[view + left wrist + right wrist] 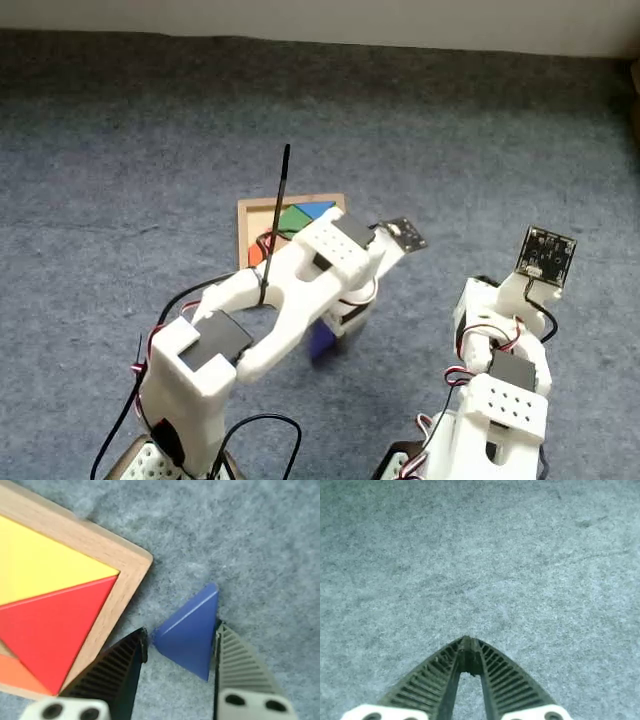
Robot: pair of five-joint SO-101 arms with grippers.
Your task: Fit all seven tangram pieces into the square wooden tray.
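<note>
**A:** While the left gripper (pixel 181 630) stands part open, what do its fingers touch?

**B:** Its pale finger (pixel 240 660) rests against the blue triangle (pixel 190 625); the dark finger (pixel 120 665) sits just beside its corner (a sliver apart). That triangle lies on the carpet (pixel 260 540), just outside the wooden tray (pixel 132 565).

**A:** And the right gripper (pixel 470 645)?

**B:** Fingertips pressed together, over carpet.

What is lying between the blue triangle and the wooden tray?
In the left wrist view, bare grey carpet and the dark finger of the left end effector.

Grey-blue carpet (pixel 120 150), wooden tray (pixel 100 545) lying on it, blue triangle (pixel 190 630) beside tray corner
</note>
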